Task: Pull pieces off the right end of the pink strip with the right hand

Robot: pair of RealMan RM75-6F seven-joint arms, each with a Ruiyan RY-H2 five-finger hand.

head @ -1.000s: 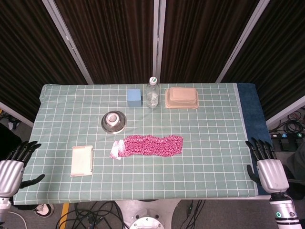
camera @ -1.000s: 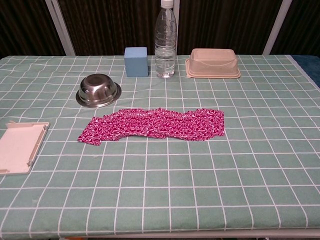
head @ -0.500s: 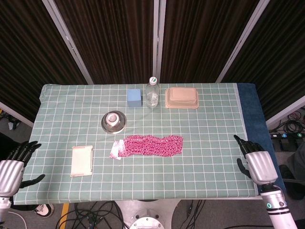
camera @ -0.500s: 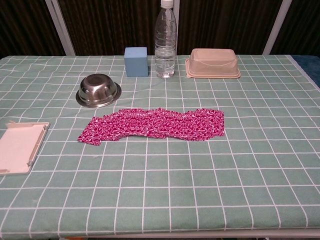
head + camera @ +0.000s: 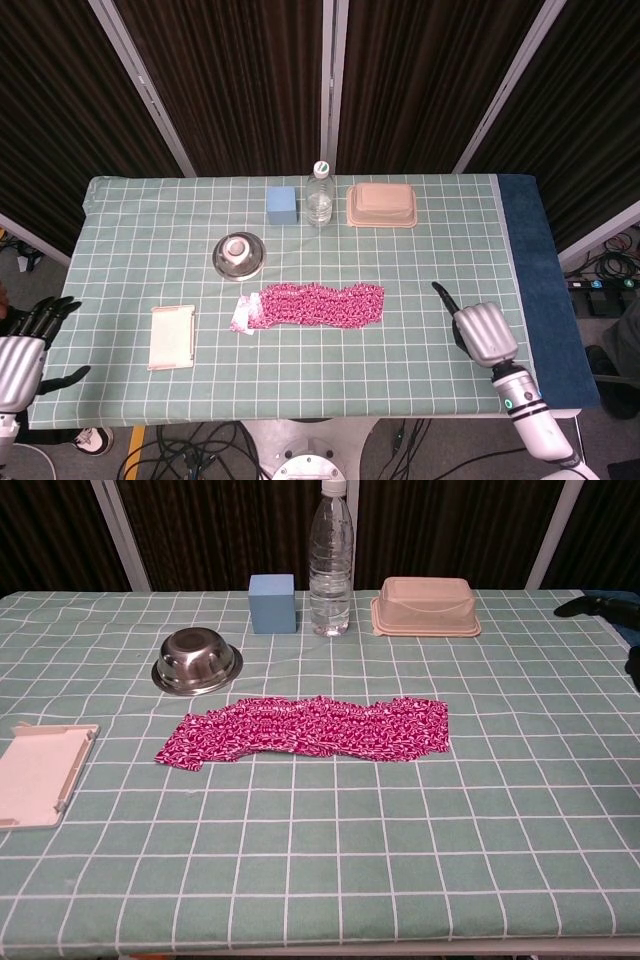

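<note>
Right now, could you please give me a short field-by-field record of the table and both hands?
pink strip: flat, mid-table, untouched
right hand: over the table's right part, apart from the strip, holding nothing
left hand: off the table's left edge, fingers apart, empty
metal bowl: behind the strip's left end
back row: blue block, water bottle, lidded container
white tray: front left

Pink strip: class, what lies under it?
The pink strip lies flat on the checked cloth covering the table. Whatever sits directly beneath the strip is hidden by it.
</note>
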